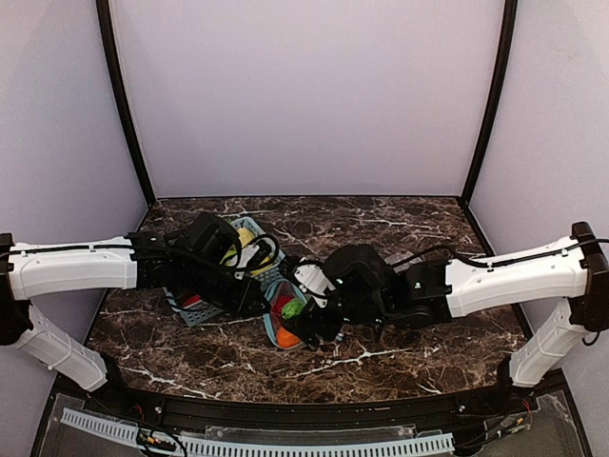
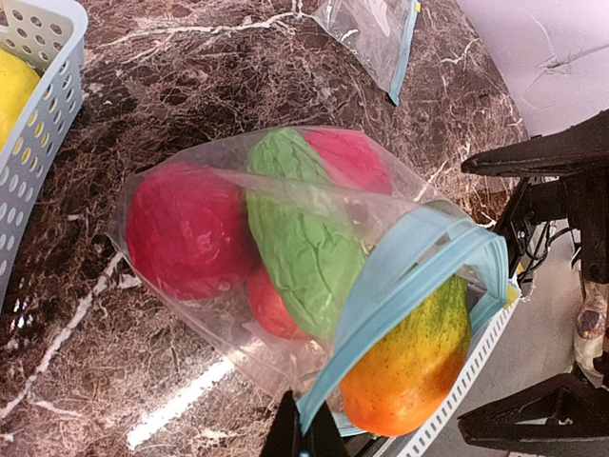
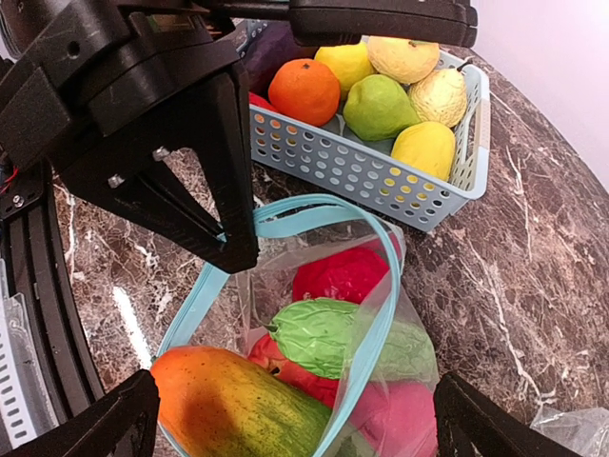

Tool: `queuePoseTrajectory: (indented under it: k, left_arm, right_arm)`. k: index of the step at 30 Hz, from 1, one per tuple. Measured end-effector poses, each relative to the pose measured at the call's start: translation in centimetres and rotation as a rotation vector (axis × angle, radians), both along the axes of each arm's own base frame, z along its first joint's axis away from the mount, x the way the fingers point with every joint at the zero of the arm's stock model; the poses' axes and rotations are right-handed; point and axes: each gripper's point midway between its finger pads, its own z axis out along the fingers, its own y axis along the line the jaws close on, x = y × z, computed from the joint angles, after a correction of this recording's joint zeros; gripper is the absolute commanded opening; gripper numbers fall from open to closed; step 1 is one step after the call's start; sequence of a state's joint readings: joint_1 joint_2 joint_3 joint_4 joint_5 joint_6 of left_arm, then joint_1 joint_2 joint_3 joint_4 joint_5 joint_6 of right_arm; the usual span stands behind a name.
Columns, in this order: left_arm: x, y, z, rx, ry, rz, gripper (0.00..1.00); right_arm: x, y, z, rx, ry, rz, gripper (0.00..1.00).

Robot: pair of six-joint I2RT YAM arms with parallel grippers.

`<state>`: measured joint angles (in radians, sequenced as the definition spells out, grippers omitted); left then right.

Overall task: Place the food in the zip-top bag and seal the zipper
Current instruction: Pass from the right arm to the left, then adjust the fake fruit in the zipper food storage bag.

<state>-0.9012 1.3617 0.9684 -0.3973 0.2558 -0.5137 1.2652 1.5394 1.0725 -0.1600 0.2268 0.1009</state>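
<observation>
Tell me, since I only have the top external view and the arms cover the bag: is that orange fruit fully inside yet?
Observer: No. On the left wrist view the mango pokes out of the zip-top bag, its end past the zipper.
Operator: Is the left gripper holding anything?
Observer: Yes. The left gripper is shut on the zipper strip at the edge of the mouth.
Operator: And the right one?
Observer: The right gripper is open, fingers wide apart, with the mango's end between them.
</observation>
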Motion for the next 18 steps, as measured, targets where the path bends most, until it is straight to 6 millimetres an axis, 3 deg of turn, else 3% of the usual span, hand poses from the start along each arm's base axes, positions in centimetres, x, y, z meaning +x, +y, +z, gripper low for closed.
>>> queuePoseTrajectory:
  k: [18]
  left_arm:
    - [-0.1,0.0,0.0,-0.004,0.009,0.001,0.01]
  right_arm:
    - [-0.7,0.9,-1.4,-0.045,-0.05,0.022,0.99]
